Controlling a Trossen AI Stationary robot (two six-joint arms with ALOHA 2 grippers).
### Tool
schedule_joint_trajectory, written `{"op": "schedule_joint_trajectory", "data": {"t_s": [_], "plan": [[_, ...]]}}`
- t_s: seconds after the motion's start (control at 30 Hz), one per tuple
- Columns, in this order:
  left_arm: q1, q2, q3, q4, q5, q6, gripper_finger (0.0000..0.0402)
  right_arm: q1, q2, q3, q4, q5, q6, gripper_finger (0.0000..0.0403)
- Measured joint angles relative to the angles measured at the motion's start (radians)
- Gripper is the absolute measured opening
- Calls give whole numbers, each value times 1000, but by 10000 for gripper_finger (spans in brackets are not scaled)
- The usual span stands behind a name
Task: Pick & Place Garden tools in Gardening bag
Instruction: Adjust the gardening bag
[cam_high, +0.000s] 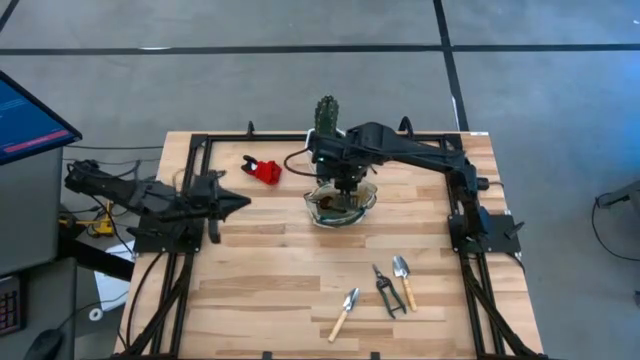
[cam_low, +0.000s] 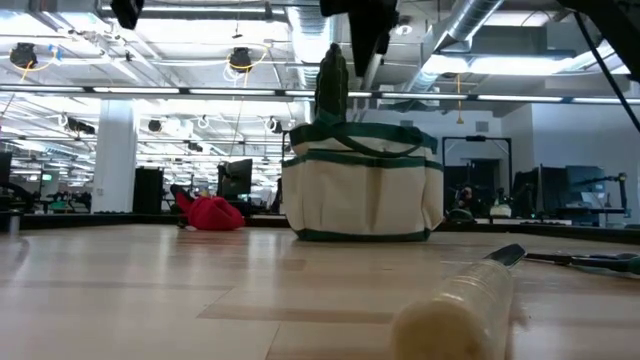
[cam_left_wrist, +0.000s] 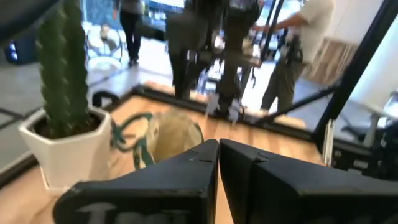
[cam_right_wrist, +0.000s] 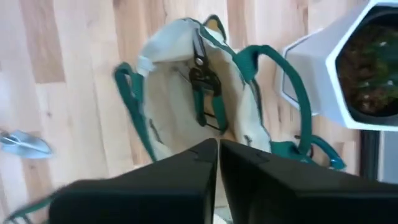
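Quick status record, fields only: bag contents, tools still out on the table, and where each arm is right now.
bag: gardening bag mid-table, open
in bag: dark pruning shears
still on table: two wooden-handled trowels, dark shears, red glove
right gripper: above the bag mouth, fingers shut, holding nothing
left gripper: moving at table's left, fingers shut
not a tool: cactus in white pot behind the bag
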Motion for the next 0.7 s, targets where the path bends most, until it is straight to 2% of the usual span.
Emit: {"op": "schedule_joint_trajectory", "data": {"t_s": [0.3, 0.53, 0.7], "plan": [[4, 133, 0, 8, -29, -48, 3, -3, -66, -1, 1, 0, 69, 1], [49, 138, 0, 36, -6, -47, 3, 25, -178, -1, 85, -8, 104, 0], [89, 137, 0, 53, 53, -46, 3, 62, -269, -1, 176, -16, 113, 0]]}}
